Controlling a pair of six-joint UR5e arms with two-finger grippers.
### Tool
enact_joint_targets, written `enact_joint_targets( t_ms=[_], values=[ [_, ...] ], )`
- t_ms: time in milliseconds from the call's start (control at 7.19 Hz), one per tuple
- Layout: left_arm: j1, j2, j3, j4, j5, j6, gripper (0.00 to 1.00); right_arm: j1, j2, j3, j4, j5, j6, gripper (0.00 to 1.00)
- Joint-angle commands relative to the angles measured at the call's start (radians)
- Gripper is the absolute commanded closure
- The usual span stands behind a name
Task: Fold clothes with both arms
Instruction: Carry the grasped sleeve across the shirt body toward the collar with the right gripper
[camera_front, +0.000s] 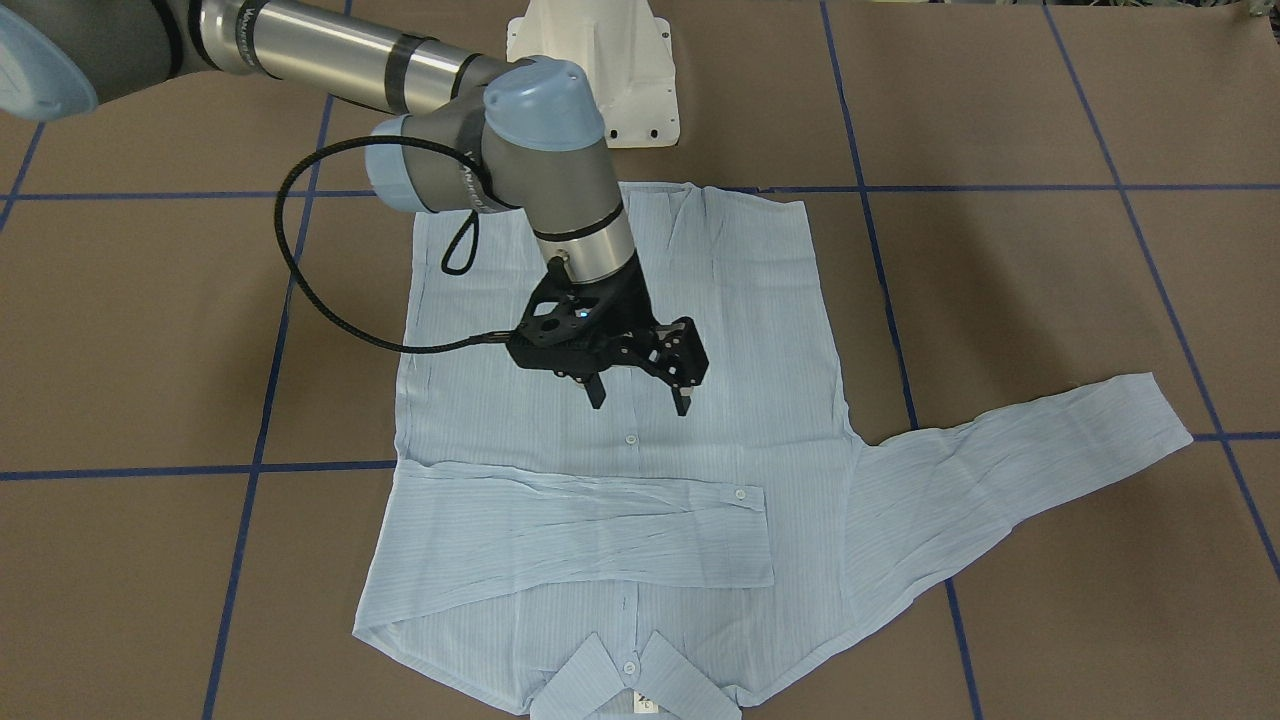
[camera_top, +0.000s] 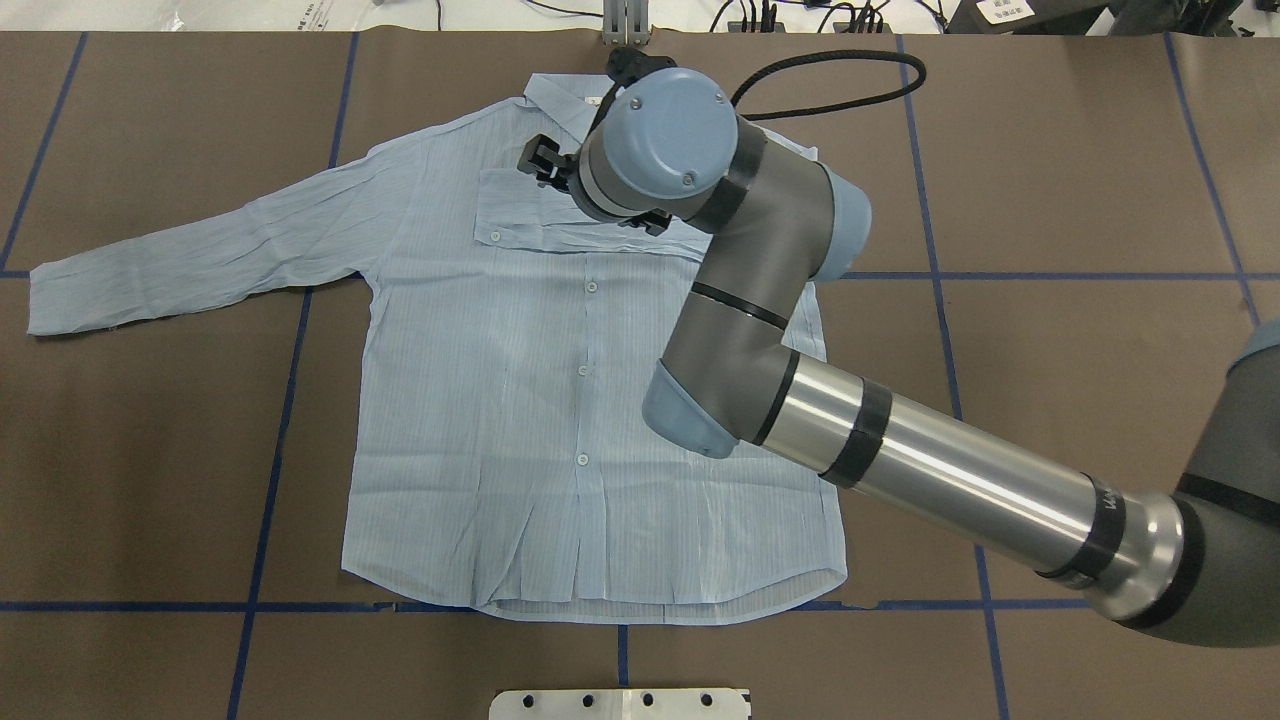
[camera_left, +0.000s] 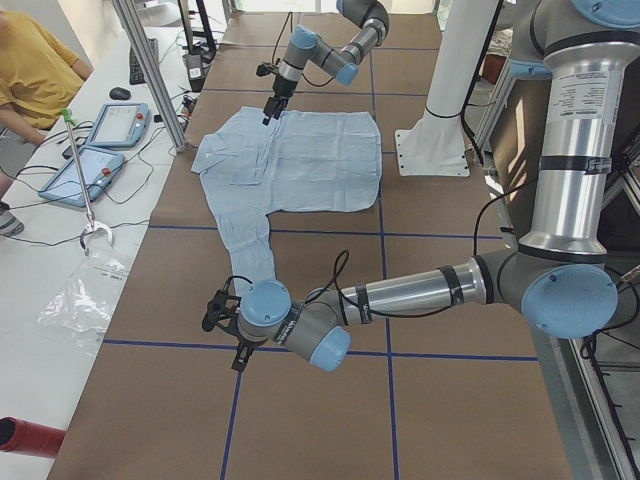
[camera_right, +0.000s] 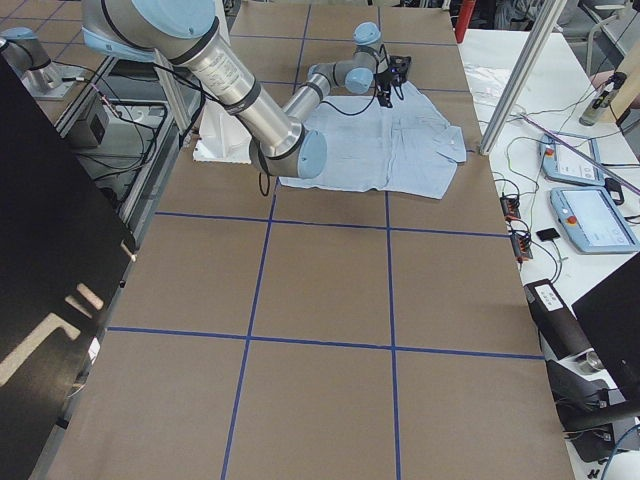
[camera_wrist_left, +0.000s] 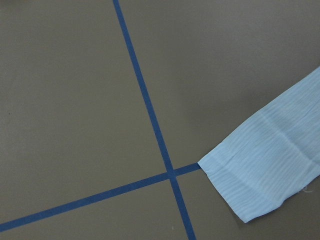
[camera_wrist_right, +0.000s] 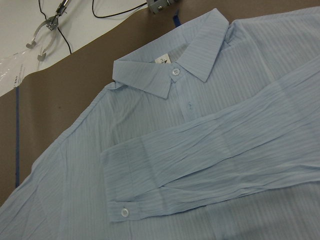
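Note:
The light blue striped shirt (camera_front: 730, 330) lies flat and buttoned on the brown table, collar (camera_front: 630, 680) away from the robot. One sleeve (camera_front: 580, 530) is folded across the chest. The other sleeve (camera_front: 1010, 470) stretches out sideways. My right gripper (camera_front: 640, 400) hangs open and empty just above the shirt's front, near the folded sleeve. The right wrist view shows the collar (camera_wrist_right: 170, 70) and the folded cuff (camera_wrist_right: 130, 200). My left gripper (camera_left: 222, 322) hovers beyond the stretched sleeve's end; it is open. The left wrist view shows that cuff (camera_wrist_left: 265, 170).
Blue tape lines (camera_front: 260, 400) cross the brown table. The white pedestal base (camera_front: 600, 60) stands at the robot's side of the shirt. An operator in yellow (camera_left: 30, 70), two tablets (camera_left: 115, 125) and a metal post (camera_left: 150, 70) are along the far table edge.

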Motion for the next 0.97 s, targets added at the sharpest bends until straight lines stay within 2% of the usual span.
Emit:
enact_joint_targets(
  t_ms=[0,278,417,695,834],
  values=[
    [0.1,-0.04,0.054,-0.055,0.002,-0.208,0.0,0.024,-0.128,0.133,-0.002,0.006,-0.014,0.02],
    [0.223,-0.056,0.053,-0.133,0.004,-0.522,0.0,0.024,-0.158,0.163,0.001,0.003,-0.014,0.02],
    [0.266,-0.045,0.054,-0.221,0.007,-0.645,0.0,0.025,-0.164,0.164,0.001,-0.001,-0.014,0.02],
    [0.297,-0.025,0.056,-0.259,0.043,-0.686,0.04,0.024,-0.168,0.164,0.003,-0.001,-0.012,0.02],
    [0.303,-0.025,0.056,-0.258,0.043,-0.686,0.09,0.022,-0.168,0.164,0.003,-0.001,-0.012,0.02]
  ],
)
